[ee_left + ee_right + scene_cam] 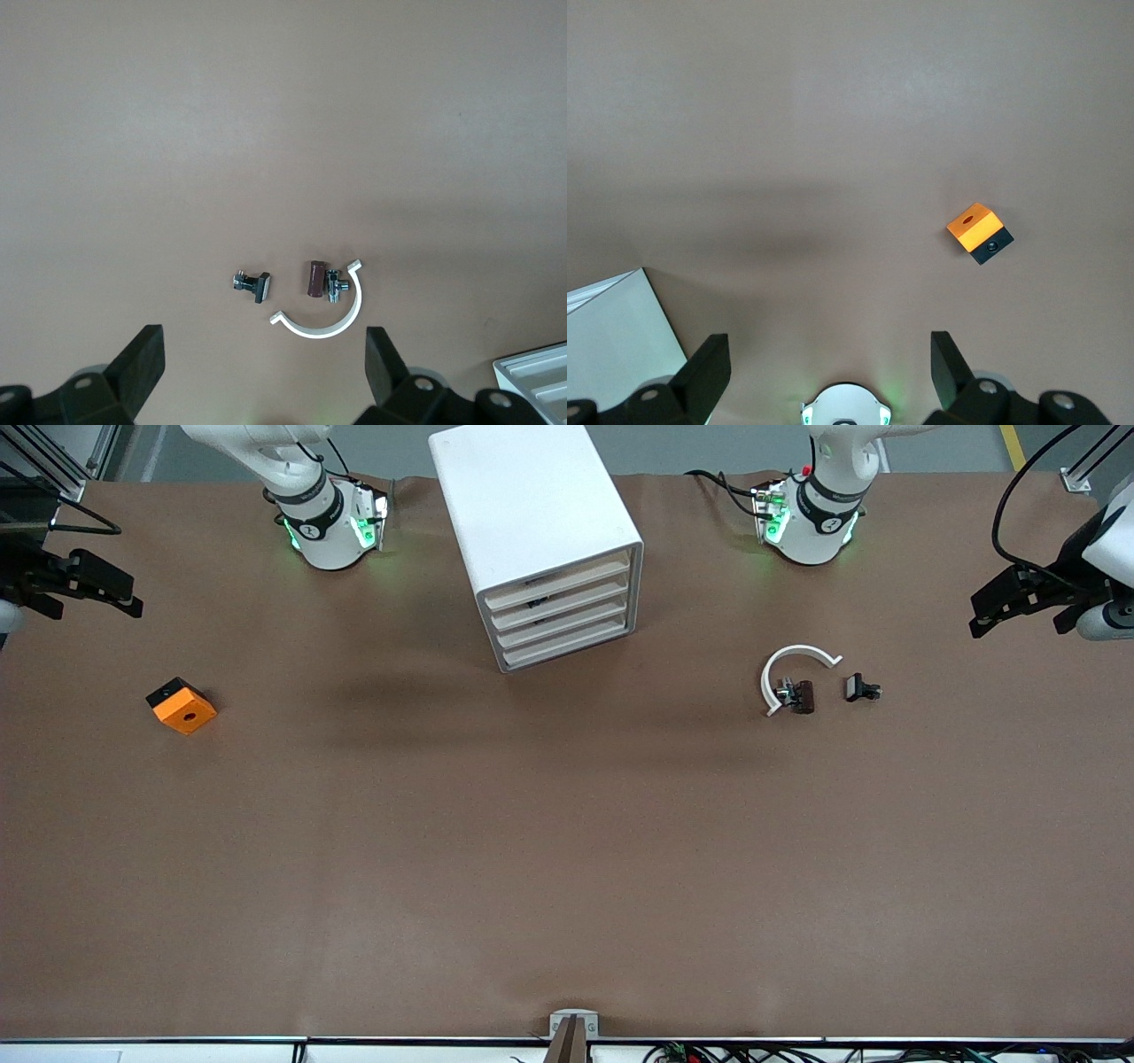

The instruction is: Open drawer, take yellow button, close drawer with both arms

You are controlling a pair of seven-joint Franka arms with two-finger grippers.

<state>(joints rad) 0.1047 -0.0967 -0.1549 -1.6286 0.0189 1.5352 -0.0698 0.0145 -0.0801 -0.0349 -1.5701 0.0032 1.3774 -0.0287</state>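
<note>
The white cabinet (523, 505) stands at the middle of the table between the two arm bases. Its four drawers (563, 615) are all shut, fronts facing the front camera. The button is hidden. My left gripper (1005, 602) hangs open and empty over the table's edge at the left arm's end; in the left wrist view (264, 354) its jaws stand wide apart. My right gripper (102, 589) hangs open and empty over the right arm's end, also wide apart in the right wrist view (830, 354). Both arms wait.
A bigger orange block with a hole (182, 705) lies toward the right arm's end, also in the right wrist view (979, 233). Small black clips (861, 688) and a white arc (793, 666) lie toward the left arm's end, shown too in the left wrist view (323, 310).
</note>
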